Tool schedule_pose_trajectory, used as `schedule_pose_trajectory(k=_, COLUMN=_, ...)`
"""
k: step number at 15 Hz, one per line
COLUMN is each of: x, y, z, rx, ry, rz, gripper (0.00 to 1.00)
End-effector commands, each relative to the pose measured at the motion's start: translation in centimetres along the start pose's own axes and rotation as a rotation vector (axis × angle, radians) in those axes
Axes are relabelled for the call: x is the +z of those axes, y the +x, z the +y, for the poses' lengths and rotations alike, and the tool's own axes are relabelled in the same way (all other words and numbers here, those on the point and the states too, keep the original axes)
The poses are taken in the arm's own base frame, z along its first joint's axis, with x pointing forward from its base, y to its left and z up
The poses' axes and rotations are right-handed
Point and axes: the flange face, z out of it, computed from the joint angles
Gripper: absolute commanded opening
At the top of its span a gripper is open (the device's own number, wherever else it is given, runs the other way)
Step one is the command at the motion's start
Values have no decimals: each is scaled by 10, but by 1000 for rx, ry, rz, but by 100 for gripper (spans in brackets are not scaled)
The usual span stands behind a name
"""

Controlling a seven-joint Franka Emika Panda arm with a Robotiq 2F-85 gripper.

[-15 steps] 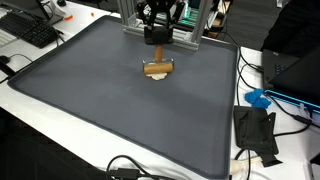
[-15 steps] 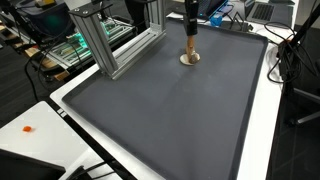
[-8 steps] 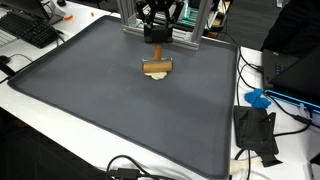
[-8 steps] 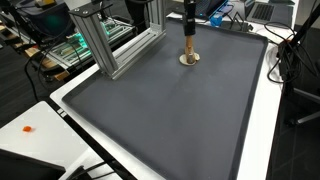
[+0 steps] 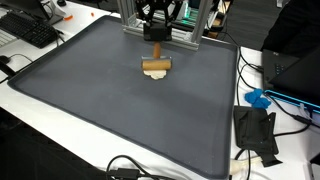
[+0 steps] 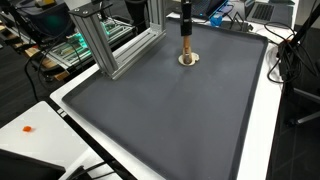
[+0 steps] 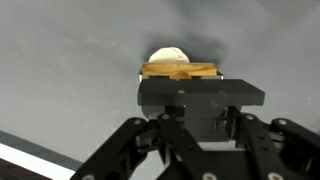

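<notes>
My gripper point(image 5: 156, 36) is shut on the upright handle of a wooden mallet-like tool point(image 5: 155, 66). The tool's crossways head rests on a pale round disc point(image 5: 158, 77) that lies on the dark grey mat point(image 5: 120, 110). In an exterior view the gripper point(image 6: 186, 20) holds the handle point(image 6: 186, 42) straight up over the disc point(image 6: 187, 60). In the wrist view the gripper point(image 7: 200, 112) looks down on the wooden head point(image 7: 180, 70), with the disc point(image 7: 168, 56) showing past it. The fingertips are hidden behind the gripper's black body.
An aluminium frame point(image 6: 105, 40) stands at the mat's back edge, close to the gripper. A keyboard point(image 5: 30, 30), a blue object point(image 5: 258, 98), a black device point(image 5: 255, 130) and cables lie on the white table round the mat. A small orange item point(image 6: 27, 129) sits on the table.
The gripper has moved slightly toward the aluminium frame with the wooden tool, so the head covers a little less of the disc. The disc has stayed in place.
</notes>
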Motion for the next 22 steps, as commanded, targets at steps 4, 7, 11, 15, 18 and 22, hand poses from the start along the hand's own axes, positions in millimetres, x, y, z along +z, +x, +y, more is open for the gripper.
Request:
schedule_pose_trajectory(k=4, x=51, y=-47, z=6, rx=48, ry=17, rz=-149, gripper=22)
schedule_pose_trajectory(k=7, x=51, y=-50, z=6, rx=59, ry=18, rz=-151, gripper=22)
schedule_pose_trajectory(k=11, x=49, y=-54, z=8, rx=66, ry=17, rz=-152, gripper=22)
schedule_pose_trajectory(k=15, x=48, y=-56, z=8, rx=68, ry=17, rz=-154, gripper=22)
schedule_pose_trajectory(k=18, x=47, y=-59, z=9, rx=75, ry=15, rz=-155, gripper=22)
schedule_pose_trajectory(k=22, x=45, y=-63, z=10, rx=84, ry=19, rz=-157, gripper=22)
